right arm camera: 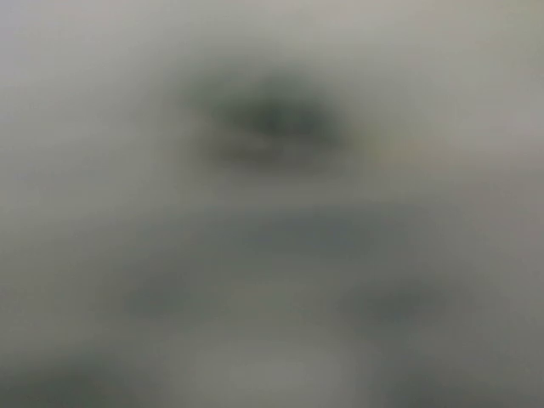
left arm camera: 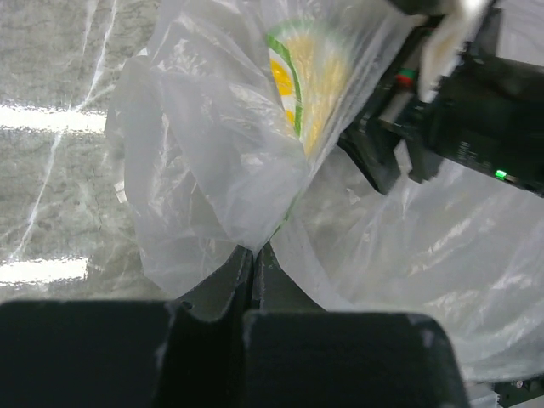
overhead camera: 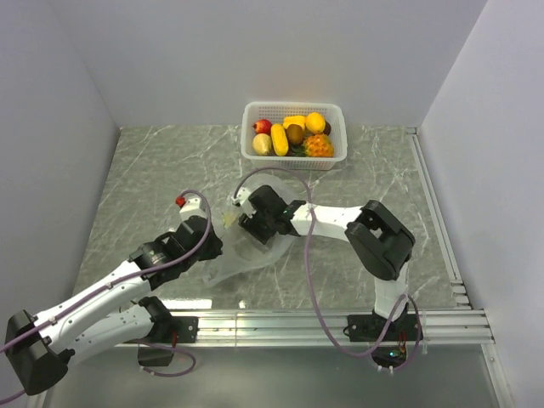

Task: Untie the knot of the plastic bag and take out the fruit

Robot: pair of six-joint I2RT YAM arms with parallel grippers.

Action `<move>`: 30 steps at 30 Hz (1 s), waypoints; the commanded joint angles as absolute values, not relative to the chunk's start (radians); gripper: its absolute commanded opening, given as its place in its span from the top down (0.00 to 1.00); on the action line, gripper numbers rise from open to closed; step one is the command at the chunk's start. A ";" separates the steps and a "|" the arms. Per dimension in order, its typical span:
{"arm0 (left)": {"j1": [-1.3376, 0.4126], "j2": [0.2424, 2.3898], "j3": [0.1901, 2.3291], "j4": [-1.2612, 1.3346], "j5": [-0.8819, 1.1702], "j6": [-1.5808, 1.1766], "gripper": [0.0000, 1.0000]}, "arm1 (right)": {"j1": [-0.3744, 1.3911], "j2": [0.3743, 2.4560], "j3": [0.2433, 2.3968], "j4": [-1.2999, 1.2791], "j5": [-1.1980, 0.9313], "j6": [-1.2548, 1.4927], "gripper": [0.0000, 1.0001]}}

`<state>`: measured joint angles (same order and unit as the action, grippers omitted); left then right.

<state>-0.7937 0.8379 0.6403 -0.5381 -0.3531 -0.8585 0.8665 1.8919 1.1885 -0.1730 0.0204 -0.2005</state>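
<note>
The left gripper (left arm camera: 253, 253) has its dark fingers pressed together on a fold of the plastic bag (overhead camera: 244, 260), which lies crumpled on the near middle of the table (overhead camera: 153, 170), between the two arms. The film is thin, clear and creased, with bright glints along its ridges. On it is a yellow patch edged in green, though whether that is print or something inside is unclear.

The right gripper (overhead camera: 253, 221) sits on the far right side of the bag, its black body pushed into the plastic. How wide it stands cannot be told, since the overhead view hides the fingers and its own wrist camera gives only a grey blur.

The fruit (overhead camera: 293, 134) lies just beyond the bag in a white perforated basket (overhead camera: 292, 106) at the far middle of the table: glossy pieces, yellow, brown, red and a knobbly orange one, heaped close together.

A purple cable (overhead camera: 309, 255) loops over the right arm and crosses above the bag's far edge. The tabletop is grey-green with pale marble veins and a soft sheen — plain white walls close it in on three sides.
</note>
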 commanded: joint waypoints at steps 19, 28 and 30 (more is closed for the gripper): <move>-0.781 0.928 0.719 -0.557 -0.486 -0.822 0.99 | 0.897 1.485 1.029 -0.173 -0.273 -0.184 1.00; -0.769 0.962 0.762 -0.540 -0.488 -0.801 1.00 | 0.900 1.287 0.973 -0.080 -0.612 -0.125 1.00; -0.767 0.968 0.749 -0.541 -0.485 -0.807 0.99 | 0.900 1.253 0.992 -0.045 -0.664 -0.110 1.00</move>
<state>-0.7723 0.9627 0.7303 -0.5575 -0.4690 -0.8234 0.8944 1.3220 0.9775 -0.1608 -0.5098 -0.1555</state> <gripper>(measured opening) 0.021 0.020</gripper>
